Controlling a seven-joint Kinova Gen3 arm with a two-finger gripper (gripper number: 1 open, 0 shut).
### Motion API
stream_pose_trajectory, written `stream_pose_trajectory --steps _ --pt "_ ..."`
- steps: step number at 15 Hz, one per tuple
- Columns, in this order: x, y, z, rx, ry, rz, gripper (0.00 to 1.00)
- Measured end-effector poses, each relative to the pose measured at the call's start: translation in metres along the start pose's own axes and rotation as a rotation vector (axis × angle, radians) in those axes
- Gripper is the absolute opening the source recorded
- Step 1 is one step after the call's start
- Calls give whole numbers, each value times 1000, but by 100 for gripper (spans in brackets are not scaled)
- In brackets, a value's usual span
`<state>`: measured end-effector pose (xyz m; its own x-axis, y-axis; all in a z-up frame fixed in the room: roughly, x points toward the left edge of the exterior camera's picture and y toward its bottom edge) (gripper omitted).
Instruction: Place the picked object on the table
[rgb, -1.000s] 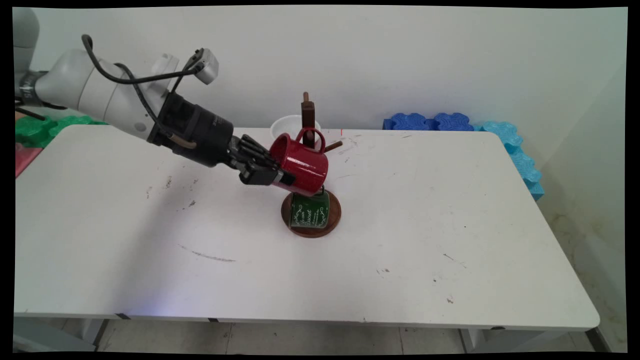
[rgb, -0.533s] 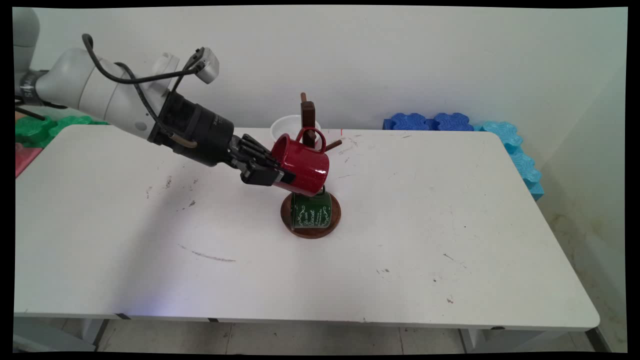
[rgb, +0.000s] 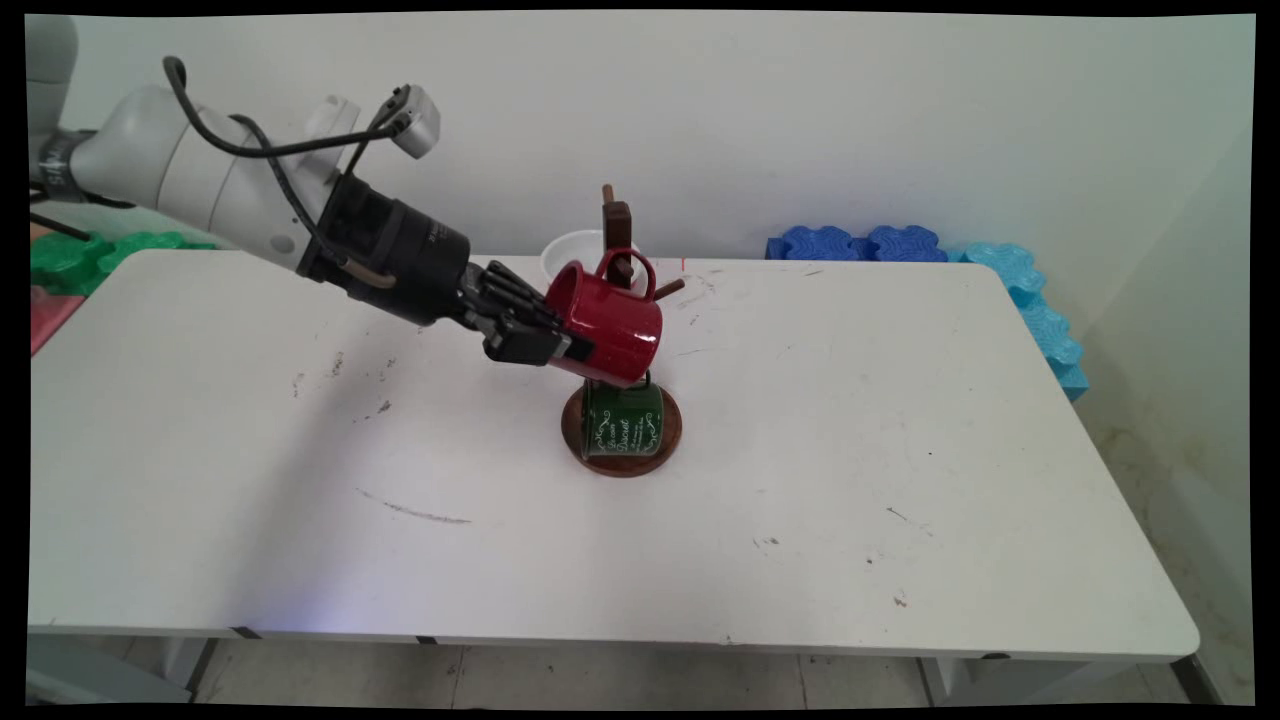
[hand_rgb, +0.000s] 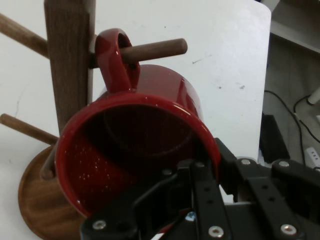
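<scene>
Right now the gripper (rgb: 560, 348) has a tight hold of a red mug (rgb: 608, 322). One finger (hand_rgb: 202, 195) is inside the mug and the other is outside, so they pinch the mug's rim between them. The mug is tipped on its side in the air, with its open mouth facing back toward the arm. In the hand view you can look straight into the mug.

The mug is up against a wooden mug stand (rgb: 617, 232) in the middle of the white table (rgb: 850, 480). The stand has a tall post with round pegs sticking out. The red mug's handle (hand_rgb: 116, 60) is looped over one peg (hand_rgb: 155, 50), and the end of that peg pokes out past the handle. Another peg (hand_rgb: 25, 129) sticks out lower down on the post.

A green mug (rgb: 622, 420) with white writing is just under the red mug, over the stand's round brown base (rgb: 672, 432). It is very close to the red mug, but I cannot tell if they touch.

A white bowl (rgb: 572, 254) is behind the stand, near the wall. Blue foam blocks (rgb: 865, 243) lie at the far right of the table, and green foam blocks (rgb: 70, 255) lie at the far left.
</scene>
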<state>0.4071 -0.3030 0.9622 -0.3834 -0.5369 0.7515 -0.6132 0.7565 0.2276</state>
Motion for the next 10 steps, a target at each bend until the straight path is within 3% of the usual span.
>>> stream_pose_trajectory --steps 10 --pt "4 5 -5 -14 -3 37 0"
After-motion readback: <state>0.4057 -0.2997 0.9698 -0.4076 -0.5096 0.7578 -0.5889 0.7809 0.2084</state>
